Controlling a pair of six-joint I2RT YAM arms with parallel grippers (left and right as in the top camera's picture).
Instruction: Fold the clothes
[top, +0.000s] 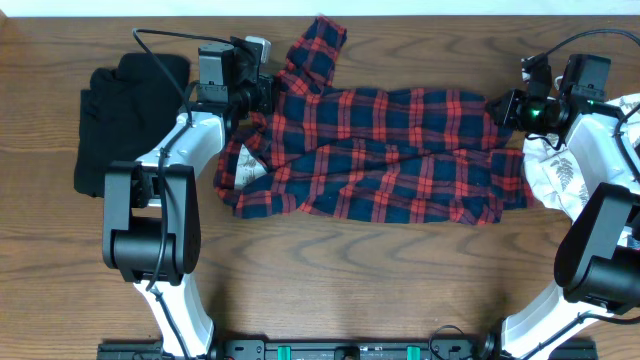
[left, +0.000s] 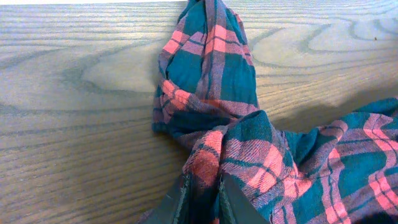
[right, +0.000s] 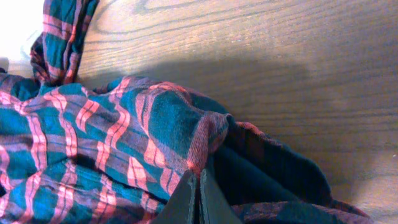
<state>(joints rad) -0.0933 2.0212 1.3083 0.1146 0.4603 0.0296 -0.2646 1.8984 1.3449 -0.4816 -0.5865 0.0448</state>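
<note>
The plaid shirt (top: 400, 150) lies spread on the surface (top: 350, 280). The left claw (left: 204, 193) is part open around its far-left fold, and the right claw (right: 199, 186) pinches its right edge.

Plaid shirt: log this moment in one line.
plaid shirt: rumpled, unfolded | left gripper: part open around it | right gripper: shut on it

The shirt (top: 400, 150) is red-and-navy plaid, another garment (top: 125, 110) black

Robotics lab bench, this: left arm (top: 150, 200) and right arm (top: 600, 240) mounted at a wood-grain table (top: 380, 290), cable (top: 170, 31) trailing.
</note>
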